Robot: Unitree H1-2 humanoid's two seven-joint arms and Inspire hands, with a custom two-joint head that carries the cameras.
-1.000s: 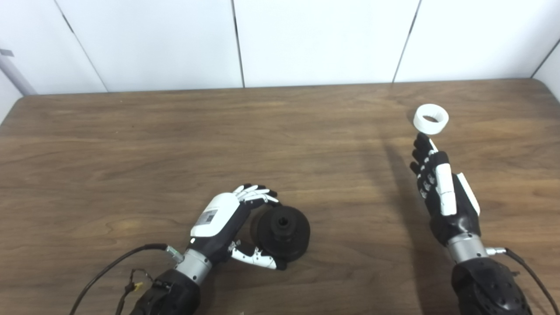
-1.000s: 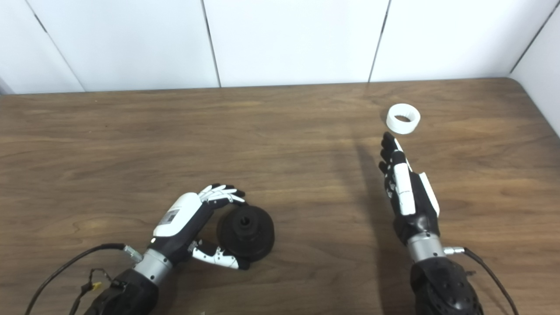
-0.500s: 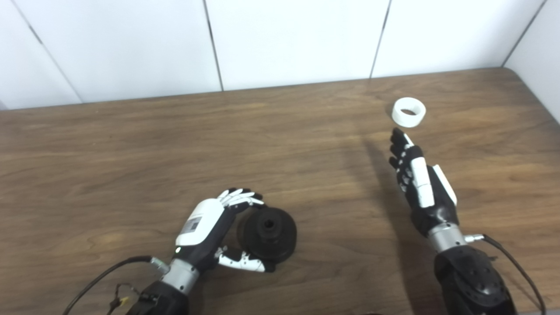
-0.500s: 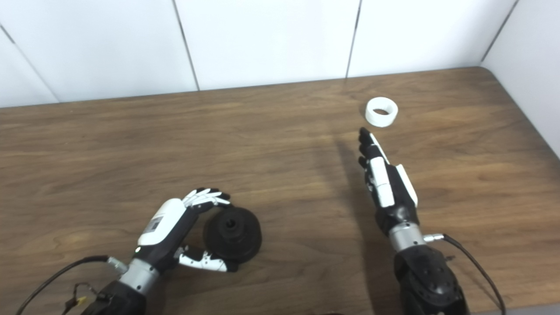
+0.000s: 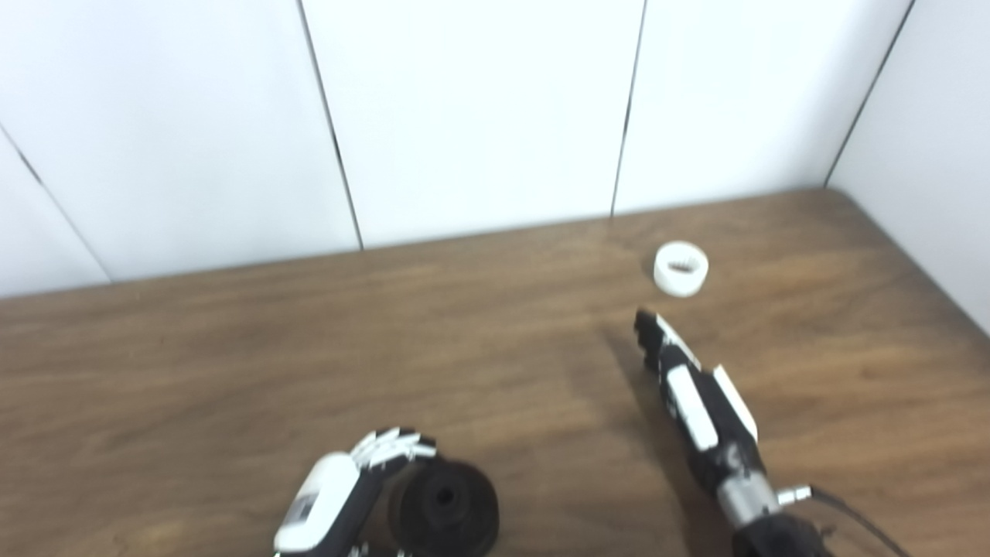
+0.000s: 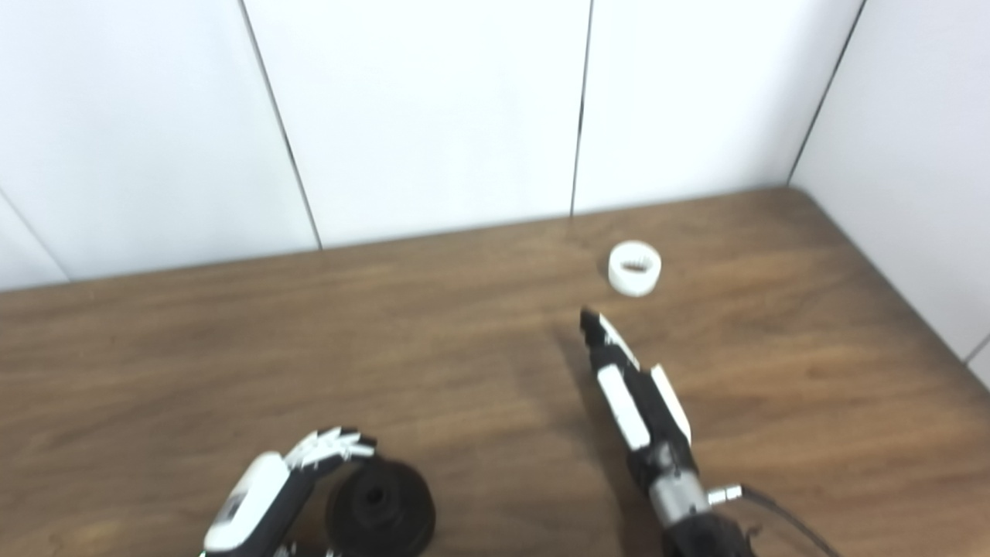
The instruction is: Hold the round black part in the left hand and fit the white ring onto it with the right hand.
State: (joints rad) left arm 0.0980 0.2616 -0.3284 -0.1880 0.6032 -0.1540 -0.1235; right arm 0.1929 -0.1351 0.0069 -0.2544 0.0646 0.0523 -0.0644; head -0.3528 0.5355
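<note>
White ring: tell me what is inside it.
The white ring lies flat on the wooden table. Only a dark, blurred patch shows through its opening; nothing more can be made out there.

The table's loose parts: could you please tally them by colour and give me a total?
Black: 1, the round black part, with the left hand curled beside it.
White: 1, the white ring, lying just beyond the right hand.
Total: 2

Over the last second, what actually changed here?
Mostly the camera tilted up, shifting the whole scene down the picture. The right robot hand still reaches open toward the white ring, not touching it. The left robot hand stays curled around the round black part on the table.
</note>
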